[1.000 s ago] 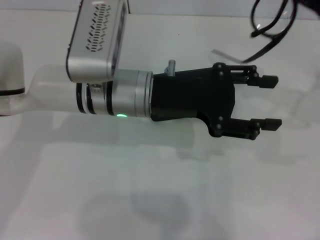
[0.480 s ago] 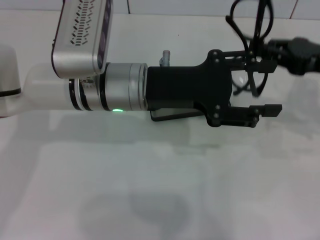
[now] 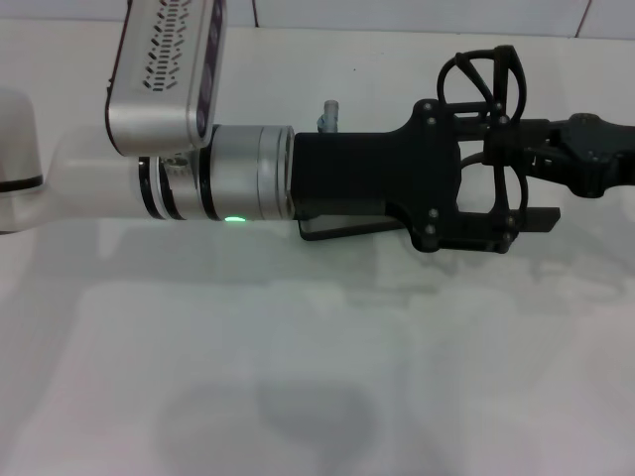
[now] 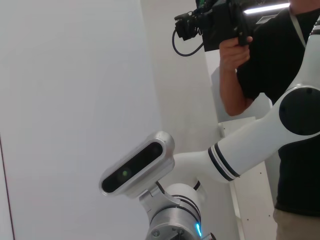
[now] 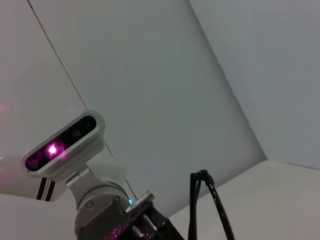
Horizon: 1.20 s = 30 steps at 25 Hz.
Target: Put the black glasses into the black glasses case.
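The black glasses (image 3: 515, 83) hang upright in the air, held by my right gripper (image 3: 508, 149), which reaches in from the right and is shut on their frame. My left gripper (image 3: 531, 174) points right from the left arm and is open. The glasses stand between its two fingers (image 3: 536, 216), and whether they touch is unclear. Part of the glasses frame (image 5: 212, 205) shows in the right wrist view. The black glasses case shows partly beneath my left gripper.
The white table (image 3: 298, 377) lies below both arms. The left arm's silver wrist camera (image 3: 169, 69) sits above the arm. In the left wrist view a person (image 4: 270, 60) with a camera stands behind the right arm (image 4: 260, 145).
My right gripper has carried the glasses in from the far right to between the left gripper's open fingers. The left arm shifted slightly a second ago, then held still.
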### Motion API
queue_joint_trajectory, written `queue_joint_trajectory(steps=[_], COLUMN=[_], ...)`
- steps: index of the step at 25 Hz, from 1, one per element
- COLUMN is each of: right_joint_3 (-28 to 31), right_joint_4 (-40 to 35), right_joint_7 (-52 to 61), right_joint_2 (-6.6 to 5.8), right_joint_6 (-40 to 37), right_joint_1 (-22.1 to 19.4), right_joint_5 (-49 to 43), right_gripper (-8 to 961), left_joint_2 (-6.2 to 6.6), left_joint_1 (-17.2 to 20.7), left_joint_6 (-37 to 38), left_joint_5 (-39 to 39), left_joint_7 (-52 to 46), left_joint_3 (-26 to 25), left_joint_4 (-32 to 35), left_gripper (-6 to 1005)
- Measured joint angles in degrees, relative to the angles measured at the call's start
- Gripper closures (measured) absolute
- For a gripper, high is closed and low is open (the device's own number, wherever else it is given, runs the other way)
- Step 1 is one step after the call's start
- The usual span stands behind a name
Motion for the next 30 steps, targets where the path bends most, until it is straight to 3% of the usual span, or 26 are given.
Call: queue_joint_trajectory(steps=[8,12,15,19,22,23,24,30], right_joint_3=[0.26,-0.17,-0.61,-1.00,-6.07,-10.51,-10.51,-24.85], right_joint_4=[0.02,-1.47,-6.66,-15.23,-20.86,-22.75,-22.75,-28.72], right_joint_7=[0.03,-0.16,-0.15,1.46,4.97,6.81,6.81,10.66], right_joint_2=[-0.73,-1.18,-0.25,2.73,3.95,4.01,4.01,4.05], right_joint_6=[0.57,4.36,6.01,7.07,10.30,12.42,12.42,20.49], right_joint_1=[-0.41,-0.77,-0.84,-0.36,0.34,0.60,0.60,1.14], right_joint_5=[0.00,-0.65,-4.64,-11.37,-16.16,-16.94,-16.94,-19.45], right_gripper=[861,861,861,861,861,861,861,861], left_joint_2=[0.00,0.85,1.86,2.30,2.57,2.61,2.62,2.61], left_joint_1=[0.48,2.19,5.08,9.50,11.82,12.64,13.29,14.84], left_joint_6=[-0.03,1.84,3.69,4.08,4.12,4.13,4.14,4.15], left_joint_5=[-0.02,-1.78,-6.99,-16.73,-19.81,-20.67,-21.41,-22.60], left_joint_7=[0.01,0.32,0.34,0.07,-0.06,-0.08,-0.08,-0.08], left_joint_3=[0.04,-0.33,-0.36,-0.35,-0.35,-0.34,-0.33,-0.31], left_joint_4=[-0.09,-0.14,-0.59,-1.15,-1.48,-1.51,-1.53,-2.29], left_gripper=[299,299,299,299,299,299,299,299])
